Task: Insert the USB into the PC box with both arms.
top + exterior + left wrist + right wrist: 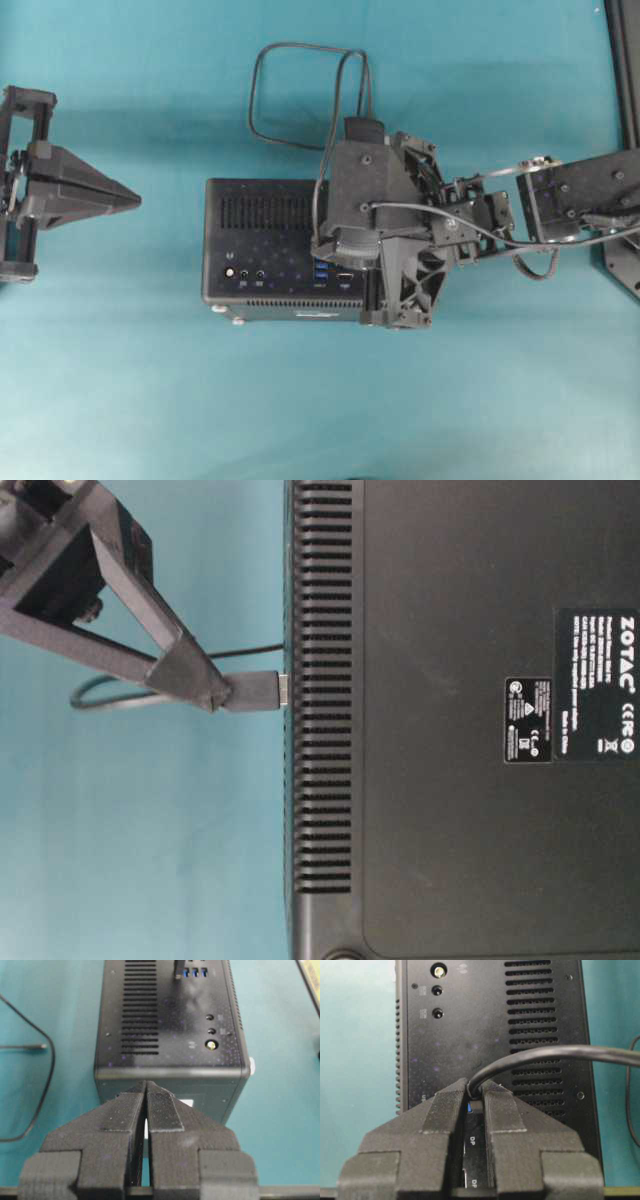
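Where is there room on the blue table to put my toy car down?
Free: the bare teal table in front of the PC box, and the strip between the left claw and the box. Crowded: over the box, where the right claw holds the USB, and behind it, where the cable loops.

Two arms are showing: the left gripper (125, 197) and the right gripper (475, 1091). One PC box (265, 215) and one USB (300, 90) are lying on one teal table (120, 380).

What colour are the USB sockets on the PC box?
Blue USB sockets on the black rectangular PC box, clearest in the overhead view.
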Tool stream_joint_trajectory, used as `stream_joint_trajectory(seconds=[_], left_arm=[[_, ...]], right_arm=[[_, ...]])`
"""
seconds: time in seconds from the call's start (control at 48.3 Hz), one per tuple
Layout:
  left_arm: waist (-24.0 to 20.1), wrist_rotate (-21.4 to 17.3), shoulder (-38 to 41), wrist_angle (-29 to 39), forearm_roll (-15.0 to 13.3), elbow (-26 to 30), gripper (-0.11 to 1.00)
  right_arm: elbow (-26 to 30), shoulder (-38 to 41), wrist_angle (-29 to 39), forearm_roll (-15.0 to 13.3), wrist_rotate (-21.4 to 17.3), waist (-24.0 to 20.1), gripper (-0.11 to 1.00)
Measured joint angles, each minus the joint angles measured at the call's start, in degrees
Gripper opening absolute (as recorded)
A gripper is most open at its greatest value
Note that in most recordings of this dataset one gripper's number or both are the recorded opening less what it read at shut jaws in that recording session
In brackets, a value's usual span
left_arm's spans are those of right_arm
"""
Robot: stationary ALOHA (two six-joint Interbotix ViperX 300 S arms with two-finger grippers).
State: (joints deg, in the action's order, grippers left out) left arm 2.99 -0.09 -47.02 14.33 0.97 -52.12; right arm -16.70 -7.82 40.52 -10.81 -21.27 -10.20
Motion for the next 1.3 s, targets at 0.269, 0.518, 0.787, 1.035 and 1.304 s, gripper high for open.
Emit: stream_joint_trajectory(seconds=[0.269, 0.518, 0.787, 1.035, 1.304], left_arm=[[0.0, 0.0, 0.0, 0.0, 0.0, 0.0, 0.0], [0.0, 0.0, 0.1, 0.0, 0.0, 0.0, 0.0], [0.0, 0.0, 0.1, 0.0, 0.0, 0.0, 0.0], [0.1, 0.0, 0.1, 0.0, 0.0, 0.0, 0.0], [0.2, 0.0, 0.1, 0.1, 0.0, 0.0, 0.0]], right_arm=[[-0.5, -0.2, 0.1, 0.4, 0.0, 0.3, 0.07], [-0.4, 0.1, -0.4, 1.8, 0.0, -0.7, 0.07], [-1.0, -0.2, -0.6, 1.9, 0.0, -0.1, 0.07], [-1.7, -0.5, -1.5, 1.8, 0.0, 0.4, 0.07], [-1.7, -0.1, -2.5, 3.4, 0.0, -0.3, 0.07]])
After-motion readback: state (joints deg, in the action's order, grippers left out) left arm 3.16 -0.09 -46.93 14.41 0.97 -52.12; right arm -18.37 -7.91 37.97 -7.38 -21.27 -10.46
